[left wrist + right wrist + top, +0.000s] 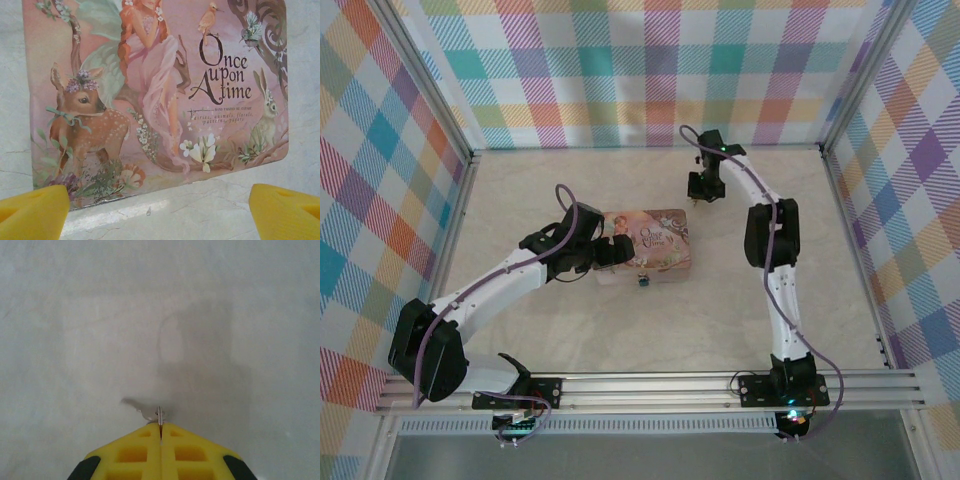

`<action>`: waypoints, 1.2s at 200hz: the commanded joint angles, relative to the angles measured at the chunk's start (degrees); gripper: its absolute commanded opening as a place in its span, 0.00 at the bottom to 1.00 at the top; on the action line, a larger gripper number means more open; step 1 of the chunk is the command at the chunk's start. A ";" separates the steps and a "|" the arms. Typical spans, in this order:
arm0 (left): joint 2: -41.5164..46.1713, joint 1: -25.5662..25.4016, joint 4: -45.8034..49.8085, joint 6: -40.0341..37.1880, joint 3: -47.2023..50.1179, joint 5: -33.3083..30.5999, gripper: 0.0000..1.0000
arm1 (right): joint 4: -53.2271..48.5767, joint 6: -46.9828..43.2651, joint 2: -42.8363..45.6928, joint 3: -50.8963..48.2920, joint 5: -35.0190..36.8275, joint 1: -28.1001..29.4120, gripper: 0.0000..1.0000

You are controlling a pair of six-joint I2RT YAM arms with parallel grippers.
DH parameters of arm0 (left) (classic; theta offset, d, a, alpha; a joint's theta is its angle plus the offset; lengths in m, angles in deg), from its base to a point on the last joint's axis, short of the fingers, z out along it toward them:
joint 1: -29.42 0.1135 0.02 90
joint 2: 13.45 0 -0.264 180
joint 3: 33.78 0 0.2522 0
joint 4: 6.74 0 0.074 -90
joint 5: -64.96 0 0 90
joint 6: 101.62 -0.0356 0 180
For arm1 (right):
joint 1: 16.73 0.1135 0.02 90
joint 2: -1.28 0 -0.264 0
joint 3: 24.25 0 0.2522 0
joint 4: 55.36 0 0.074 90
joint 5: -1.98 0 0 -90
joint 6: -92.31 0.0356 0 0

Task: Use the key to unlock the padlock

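**Key is pinched, the padlock waits at the tin**

The padlock (642, 281) appears to be the tiny dark thing at the near edge of the pink tin (650, 252), about in the middle of the table (570, 340). It is too small to say how its keyhole is turned. The left gripper (160, 210) stands at the left end of the tin with its yellow fingers (35, 212) far apart, and it holds nothing. Farther away and to the right, well apart from the tin, the right gripper (160, 427) is pressed together on the key (159, 415). Only a thin silvery tip shows in front of the pads, just above the bare table.

To do this step well, the right arm should probably lift first and check that the key does not turn between the pads, because the hold is very short. It should then come to the padlock slowly, in line with the keyhole. The left gripper may need to steady the tin or the lock.

Count: two arms, two grippers, one tin, one padlock, one key.
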 commanded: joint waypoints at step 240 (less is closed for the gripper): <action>1.93 0.46 -35.43 -5.48 -6.16 26.38 0.79 | 4.31 6.36 66.78 -40.18 -41.61 3.60 0.02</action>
